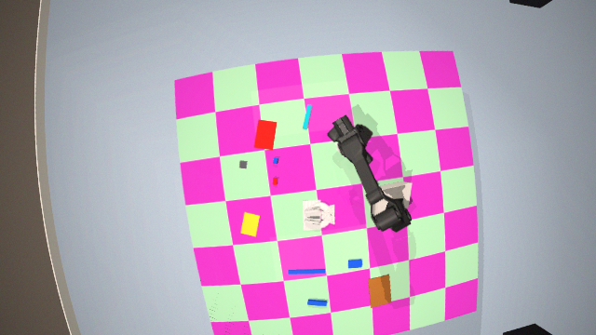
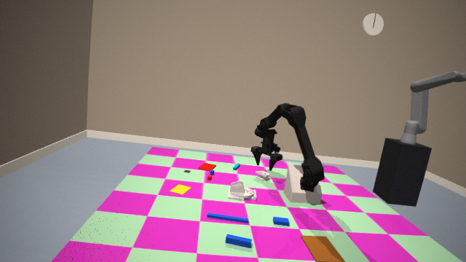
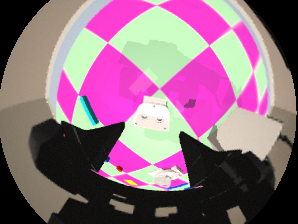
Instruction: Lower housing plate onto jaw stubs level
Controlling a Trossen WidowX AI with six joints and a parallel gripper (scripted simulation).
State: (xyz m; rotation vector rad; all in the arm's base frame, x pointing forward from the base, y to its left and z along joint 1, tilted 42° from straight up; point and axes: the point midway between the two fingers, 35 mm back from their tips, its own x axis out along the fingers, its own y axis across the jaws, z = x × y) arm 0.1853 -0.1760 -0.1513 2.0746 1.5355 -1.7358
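Observation:
The white housing plate (image 2: 263, 175) (image 3: 152, 120) lies on the checkered mat, with two round openings and small holes in its face. The arm hides it in the top view. My gripper (image 1: 342, 127) (image 2: 264, 167) (image 3: 152, 129) is open and empty above the plate, clear of it. The white jaw assembly (image 1: 313, 215) (image 2: 237, 192) (image 3: 164, 178) stands apart from the plate, nearer the exterior camera, with a ribbed block at one end and a rounded part at the other. Its pins and stubs are too small to make out.
A beige block (image 1: 402, 190) (image 2: 295, 194) (image 3: 250, 134) stands by the arm's base. A cyan bar (image 1: 307, 116) (image 2: 237, 167) (image 3: 89, 110), red plate (image 1: 265, 134) and yellow plate (image 1: 250, 224) lie around. Blue bars (image 1: 306, 272) (image 2: 238, 241) and an orange plate (image 1: 379, 290) lie towards the exterior camera.

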